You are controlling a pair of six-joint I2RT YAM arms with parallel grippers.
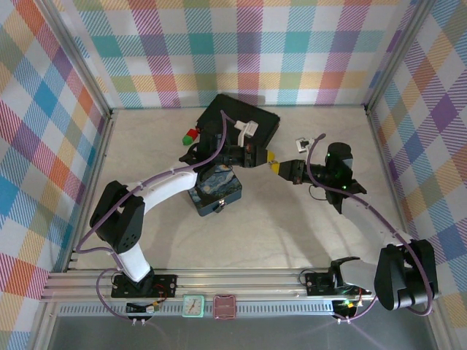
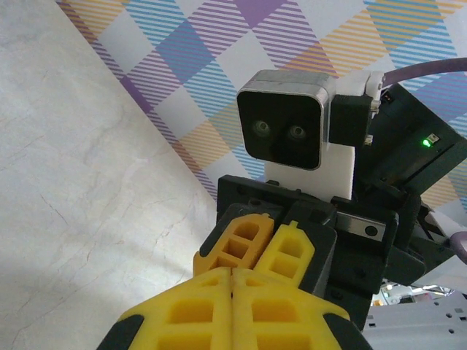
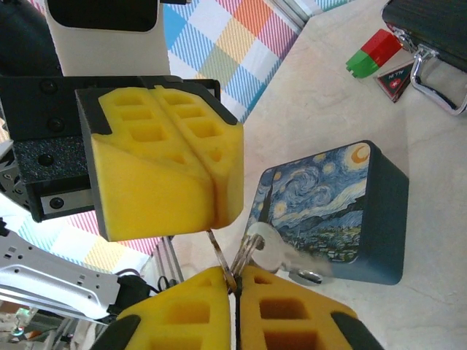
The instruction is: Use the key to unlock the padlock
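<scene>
- Top view looks straight down from above and behind the arms, far enough to take in the whole table [image 1: 292, 226]
- Left wrist view faces the right end effector [image 2: 266, 244], very near
- Right wrist view faces the left end effector [image 3: 211, 186], very near; it shares the tin [image 3: 328, 204] with the top view

The surface [image 1: 292, 230] lies open in front of the starry tin [image 1: 217, 194]. Behind it stand the black case [image 1: 257, 121] and coloured blocks [image 1: 191, 136]; just right of it the left pincer [image 1: 270, 158] and right pincer [image 1: 280, 168] meet.
</scene>
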